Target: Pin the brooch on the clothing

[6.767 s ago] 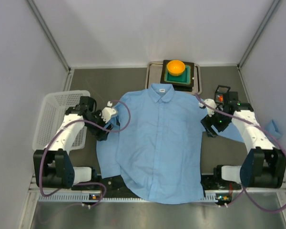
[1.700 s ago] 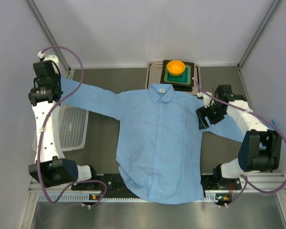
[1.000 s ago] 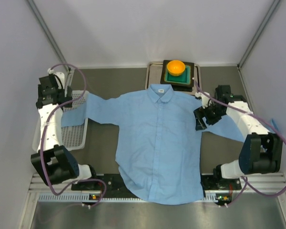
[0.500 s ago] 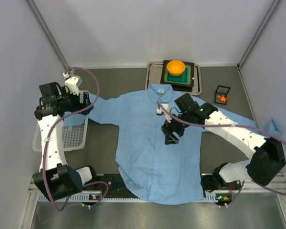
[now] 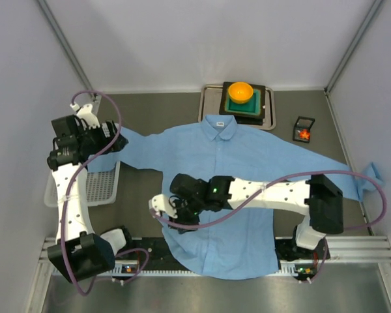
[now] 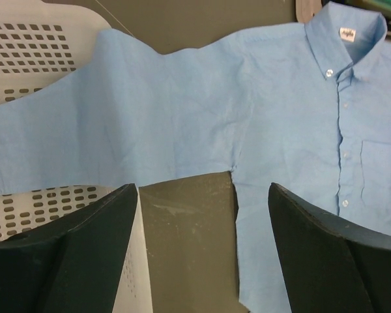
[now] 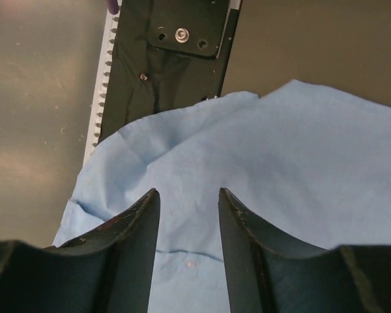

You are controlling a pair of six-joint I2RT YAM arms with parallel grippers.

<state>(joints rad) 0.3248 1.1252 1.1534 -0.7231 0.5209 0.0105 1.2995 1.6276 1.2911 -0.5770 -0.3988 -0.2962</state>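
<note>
The clothing [image 5: 241,156], a light blue button-up shirt, lies flat with both sleeves spread; its left sleeve drapes onto the white basket. The brooch [image 5: 304,134] is a tiny red-orange speck in a small black box right of the collar, far from both grippers. My right gripper [image 5: 173,212] reaches across to the shirt's lower left hem. In the right wrist view it [image 7: 189,194] hovers over the blue cloth [image 7: 287,163], jaws apart with nothing between them. My left gripper [image 5: 114,142] is wide open and empty [image 6: 203,189] above the left sleeve and armpit [image 6: 182,117].
A white basket [image 5: 98,186] stands at the left under the sleeve [image 6: 26,45]. An orange bowl [image 5: 240,92] sits on a green block in a tray behind the collar. The black arm mount [image 7: 182,39] and toothed rail lie near the hem.
My right arm swept from the right sleeve across the chest to the lower left hem, its jaws narrowing. My left gripper drifted slightly over the basket, and the sleeve lies still.
</note>
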